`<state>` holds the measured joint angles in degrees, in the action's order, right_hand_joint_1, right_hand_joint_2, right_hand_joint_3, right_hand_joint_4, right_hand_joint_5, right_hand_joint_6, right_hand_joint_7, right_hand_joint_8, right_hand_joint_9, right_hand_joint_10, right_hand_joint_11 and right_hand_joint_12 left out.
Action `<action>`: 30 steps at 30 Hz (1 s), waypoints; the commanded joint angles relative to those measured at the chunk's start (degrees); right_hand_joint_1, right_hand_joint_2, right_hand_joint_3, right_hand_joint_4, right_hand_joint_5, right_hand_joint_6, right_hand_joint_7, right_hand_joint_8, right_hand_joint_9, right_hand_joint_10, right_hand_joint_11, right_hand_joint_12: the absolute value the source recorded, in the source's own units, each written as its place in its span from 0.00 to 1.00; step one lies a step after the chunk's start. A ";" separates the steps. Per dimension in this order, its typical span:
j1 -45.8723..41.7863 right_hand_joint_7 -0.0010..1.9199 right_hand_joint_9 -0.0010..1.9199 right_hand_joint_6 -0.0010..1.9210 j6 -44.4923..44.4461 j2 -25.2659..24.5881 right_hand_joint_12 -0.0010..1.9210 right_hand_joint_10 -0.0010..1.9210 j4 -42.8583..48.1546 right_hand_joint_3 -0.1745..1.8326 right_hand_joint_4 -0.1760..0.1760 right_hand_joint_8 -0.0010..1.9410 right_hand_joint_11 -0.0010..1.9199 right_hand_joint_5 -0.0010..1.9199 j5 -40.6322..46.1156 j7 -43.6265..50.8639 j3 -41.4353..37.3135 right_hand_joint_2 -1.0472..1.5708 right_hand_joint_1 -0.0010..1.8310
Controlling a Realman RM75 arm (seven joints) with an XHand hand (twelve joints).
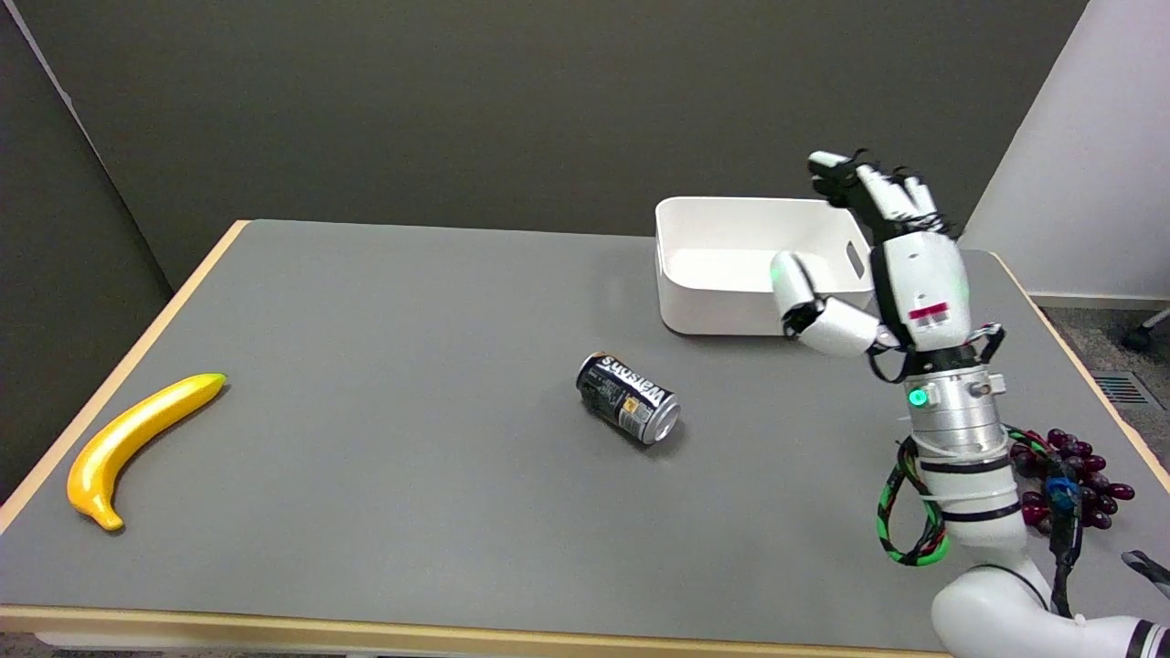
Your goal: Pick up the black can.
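While the black can (629, 398) lies untouched, the right hand (900, 274) hovers spread wide, holding nothing.

A grey table (384, 475) with a pale wood edge carried four things. A black can (628, 398) lay on its side near the middle. A yellow banana (137, 445) lay far left of the can, a white bin (731, 265) behind it to the right, and dark grapes (1088, 484) well right.
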<state>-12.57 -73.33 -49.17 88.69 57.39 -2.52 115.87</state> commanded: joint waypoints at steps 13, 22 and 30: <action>-1.65 0.23 0.18 0.28 12.60 -11.13 0.66 0.49 7.39 0.56 0.39 0.29 0.06 0.14 -4.02 22.10 16.82 0.65 0.23; 2.96 0.22 0.18 0.28 18.61 -11.85 0.67 0.49 7.37 0.55 0.36 0.29 0.06 0.14 7.74 30.67 17.21 0.65 0.22; 6.44 0.21 0.17 0.27 22.14 -13.26 0.67 0.48 5.18 0.55 0.33 0.29 0.06 0.14 16.92 35.38 16.59 0.65 0.22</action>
<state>-11.74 -59.17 -58.38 95.54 59.50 20.54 130.67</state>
